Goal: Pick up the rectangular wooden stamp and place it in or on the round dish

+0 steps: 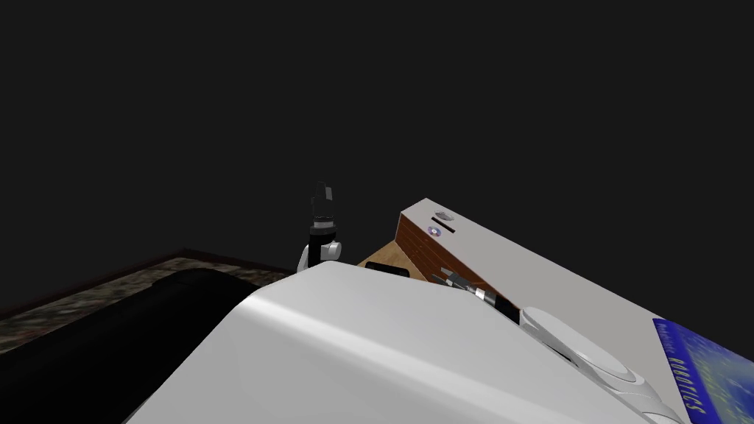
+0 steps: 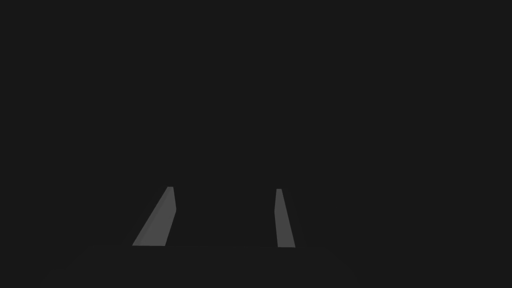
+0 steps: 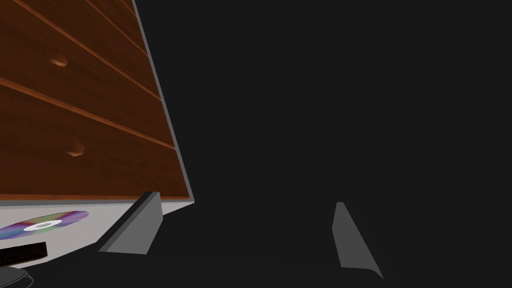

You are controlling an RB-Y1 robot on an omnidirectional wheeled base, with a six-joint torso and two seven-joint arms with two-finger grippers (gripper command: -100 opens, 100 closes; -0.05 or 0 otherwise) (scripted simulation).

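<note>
Head view: my left gripper point(image 1: 322, 193) stands raised upright against the dark, while my right gripper point(image 1: 448, 277) reaches low beside the brown front of a chest of drawers point(image 1: 515, 258). On its grey top, near the corner, the stamp point(image 1: 444, 230), drawn as a thin dark bar, lies between a shiny disc point(image 1: 434, 231) and the grey round dish point(image 1: 444, 216), just beside both. A blue book point(image 1: 699, 368) lies well apart on the same top. Left wrist view: my left gripper is parted, gripping nothing, with darkness ahead. Right wrist view: my right gripper is spread wide and holds nothing, just off the chest's corner. The disc, the stamp and the dish's rim lie in a row beside one blade, and the knobbed drawer fronts stretch beyond.
</note>
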